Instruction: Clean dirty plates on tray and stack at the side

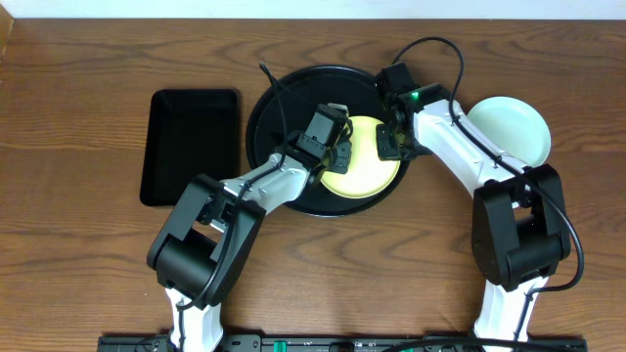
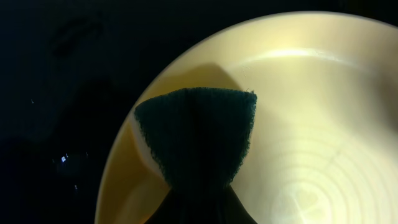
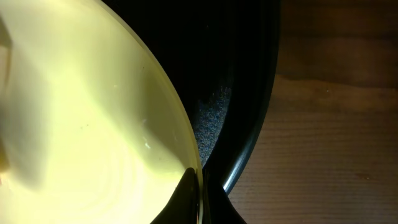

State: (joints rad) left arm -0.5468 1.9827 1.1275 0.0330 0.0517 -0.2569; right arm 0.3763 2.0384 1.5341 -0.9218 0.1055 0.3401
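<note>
- Yellow plate (image 1: 372, 174) lies in the round black tray (image 1: 291, 104), toward the tray's 4 o'clock. Both arms are at it.
- Left gripper (image 1: 337, 152) is at the plate's 9–10 o'clock. Its fingers are closed on a dark green scouring pad (image 2: 199, 134), which is pinched into a fan. In the left wrist view the pad overlaps the plate's rim; I cannot tell whether it is pressing.
- Right gripper (image 1: 394, 145) is at the plate's 2 o'clock. In the right wrist view the rim runs between its dark fingers, one inside and one outside. I judge it clamped on the plate to steady it.
- A pale blue-green plate (image 1: 511, 132) sits on the table (image 1: 88, 244) at the tray's 3 o'clock, clear of the tray. I cannot tell whether it is one plate or two stacked.
- A rectangular tray (image 1: 191, 147) lies at 9 o'clock and looks uninvolved.
- No smear shows on the yellow surface in either wrist view. Step in hand, as I judge it: scrubbing, or nearly finished.
- Risk 1: the hold is a thin rim pinch on a glossy plate. A sideways scrub toward 3 o'clock could lever the plate out of the fingers or skate it across the tray.
- Risk 2: the pad works near the rim. Downward force there could tip the plate about its foot.
- Risk 3: the two wrists are close over a small plate, so a longer stroke risks a collision.
- Risk 4: the pad is held by one edge and could drag loose.
</note>
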